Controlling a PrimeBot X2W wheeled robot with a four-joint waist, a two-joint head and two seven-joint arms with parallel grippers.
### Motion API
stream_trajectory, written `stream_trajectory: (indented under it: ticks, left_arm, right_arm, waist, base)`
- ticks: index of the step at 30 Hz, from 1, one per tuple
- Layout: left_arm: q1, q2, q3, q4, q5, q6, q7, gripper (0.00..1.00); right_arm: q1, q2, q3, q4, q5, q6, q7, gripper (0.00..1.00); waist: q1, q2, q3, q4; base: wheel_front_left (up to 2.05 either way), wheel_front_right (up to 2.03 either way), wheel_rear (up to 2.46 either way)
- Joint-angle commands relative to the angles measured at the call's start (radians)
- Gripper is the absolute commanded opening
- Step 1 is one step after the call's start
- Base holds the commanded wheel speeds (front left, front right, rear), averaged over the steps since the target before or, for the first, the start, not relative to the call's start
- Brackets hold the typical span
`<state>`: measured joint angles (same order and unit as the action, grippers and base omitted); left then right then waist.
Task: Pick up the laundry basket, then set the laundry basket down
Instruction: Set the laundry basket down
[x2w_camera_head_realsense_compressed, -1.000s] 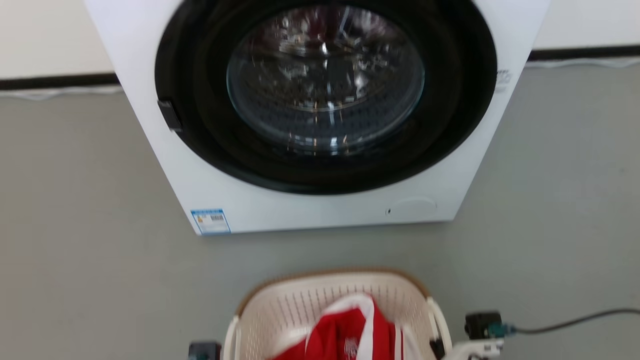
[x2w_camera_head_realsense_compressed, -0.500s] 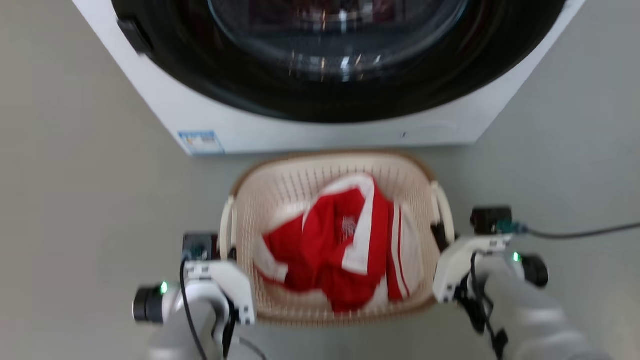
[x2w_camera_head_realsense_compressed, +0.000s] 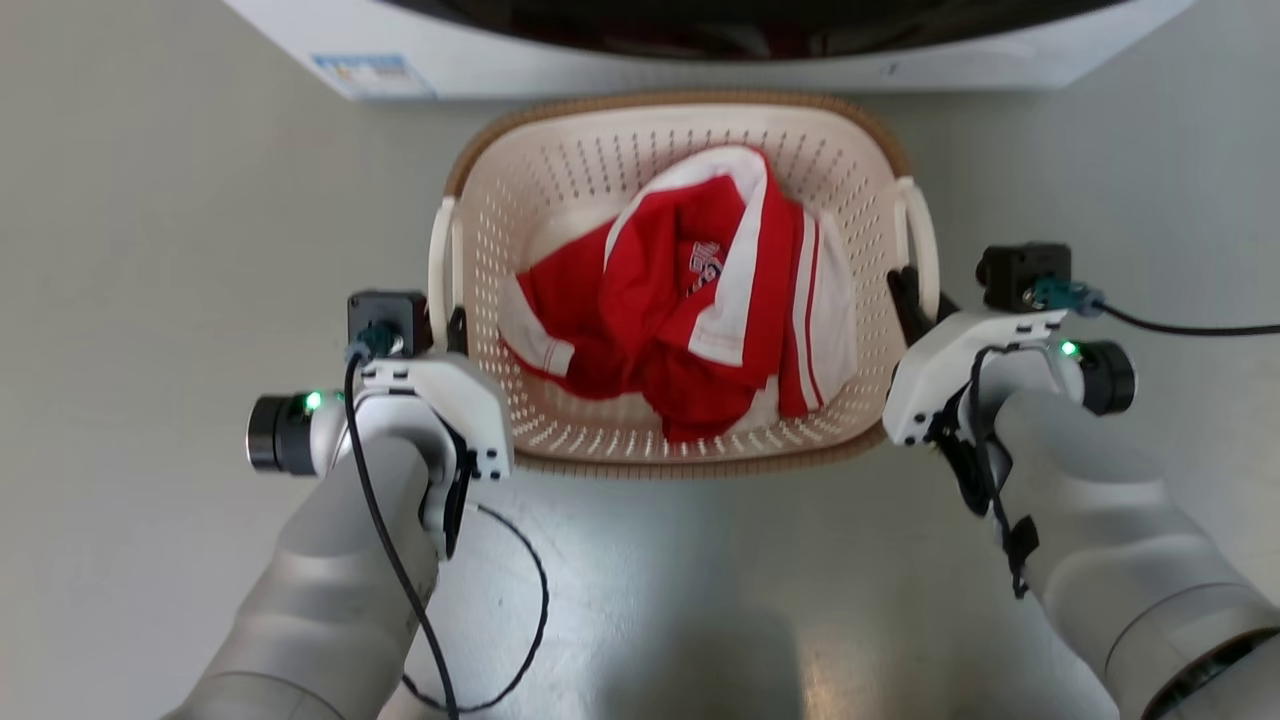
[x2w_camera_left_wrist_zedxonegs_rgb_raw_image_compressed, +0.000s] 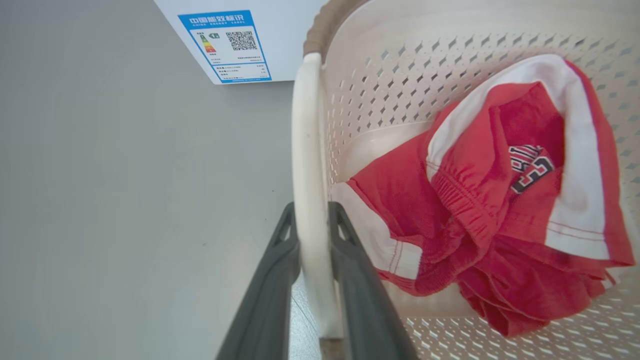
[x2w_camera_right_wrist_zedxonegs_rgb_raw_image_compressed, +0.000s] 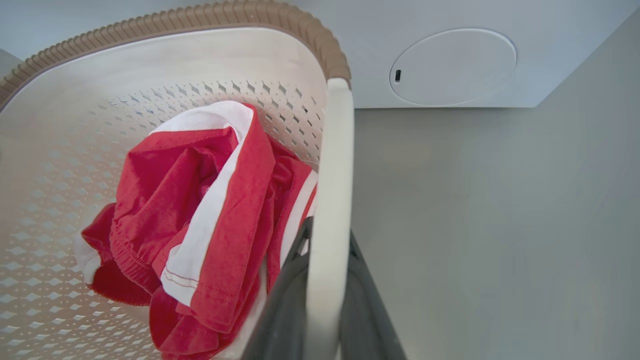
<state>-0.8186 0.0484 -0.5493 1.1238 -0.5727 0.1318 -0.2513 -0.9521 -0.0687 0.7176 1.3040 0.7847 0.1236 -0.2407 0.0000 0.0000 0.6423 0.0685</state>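
A grey floor (x2w_camera_head_realsense_compressed: 150, 250) spreads under everything. At its far side we see the low white front of a washing machine (x2w_camera_head_realsense_compressed: 1000, 60). Just before the machine, between our two arms, is the laundry basket (x2w_camera_head_realsense_compressed: 570, 170), cream and full of small holes, with a brown rim. We cannot tell whether its base rests on the floor or hangs just above it. Our pale left arm (x2w_camera_head_realsense_compressed: 330, 560) and right arm (x2w_camera_head_realsense_compressed: 1110, 530) reach to the basket's two sides.

Inside the basket lies a crumpled red and white garment (x2w_camera_head_realsense_compressed: 690, 300), touching the bottom and the right wall. On each side of the basket a white loop handle stands upright.

The fingers of our left gripper (x2w_camera_left_wrist_zedxonegs_rgb_raw_image_compressed: 312, 212) are narrow and clamp the left handle (x2w_camera_left_wrist_zedxonegs_rgb_raw_image_compressed: 306, 125), one inside the loop and one outside. The fingers of our right gripper (x2w_camera_right_wrist_zedxonegs_rgb_raw_image_compressed: 328, 229) pinch the right handle (x2w_camera_right_wrist_zedxonegs_rgb_raw_image_compressed: 335, 150) the same way.

A round cover (x2w_camera_right_wrist_zedxonegs_rgb_raw_image_compressed: 452, 66) and a blue and white label (x2w_camera_left_wrist_zedxonegs_rgb_raw_image_compressed: 231, 46) sit on the machine's front. A thin black cable (x2w_camera_head_realsense_compressed: 1180, 328) runs from the right wrist.
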Motion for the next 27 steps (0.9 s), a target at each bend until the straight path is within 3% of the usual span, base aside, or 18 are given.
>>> stream_trajectory:
  ticks: [1, 11, 27]
  left_arm:
    - [-0.023, 0.023, 0.020, -0.019, 0.020, 0.006, -0.010, 0.00]
    - [-0.083, 0.016, 0.063, -0.057, 0.070, 0.013, -0.010, 0.00]
    - [-0.098, 0.009, 0.123, -0.074, 0.144, 0.009, -0.010, 0.00]
  right_arm:
    - [-0.003, 0.019, -0.011, -0.013, -0.038, 0.007, -0.021, 0.00]
    - [-0.050, 0.019, -0.209, -0.013, -0.239, 0.007, -0.021, 0.00]
    - [-0.055, 0.019, -0.348, -0.058, -0.396, 0.007, -0.021, 0.00]
  waist:
    - [0.0000, 0.0000, 0.069, 0.014]
    - [0.0000, 0.0000, 0.158, 0.026]
    - [0.0000, 0.0000, 0.199, 0.028]
  base:
    - [0.00, 0.00, 0.00]
    - [0.00, 0.00, 0.00]
    - [0.00, 0.00, 0.00]
